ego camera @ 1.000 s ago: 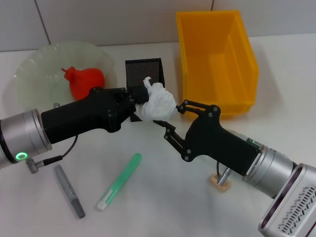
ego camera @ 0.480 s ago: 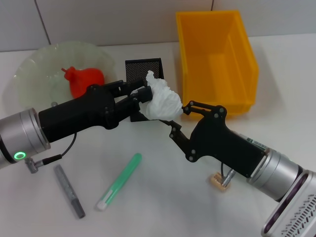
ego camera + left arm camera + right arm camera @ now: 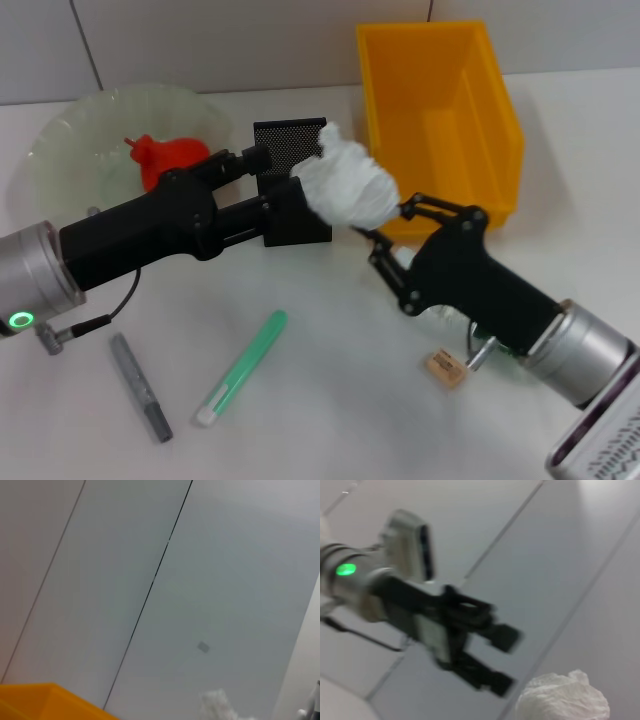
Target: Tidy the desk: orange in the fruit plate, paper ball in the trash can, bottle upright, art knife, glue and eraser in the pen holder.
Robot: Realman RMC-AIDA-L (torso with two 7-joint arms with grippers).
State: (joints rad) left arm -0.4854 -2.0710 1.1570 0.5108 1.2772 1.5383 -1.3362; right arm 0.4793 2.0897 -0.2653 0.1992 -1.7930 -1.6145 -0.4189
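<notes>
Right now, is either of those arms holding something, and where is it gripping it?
The right gripper holds the paper ball by its underside. The left gripper is open beside it, holding nothing.

The desk (image 3: 330,400) is seen from above by the head view. Both wrist views are aimed at the wall (image 3: 210,580), sharing the paper ball (image 3: 562,697).

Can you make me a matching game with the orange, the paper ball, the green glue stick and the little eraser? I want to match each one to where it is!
Things:
1. orange
2. paper ball
3. glue
4. eraser

Places:
A. held up in the right tool
B. lying on the desk next to the grey art knife
C. in the fruit plate
D. on the desk beside the right arm

Pairs: 1-C, 2-A, 3-B, 4-D
</notes>
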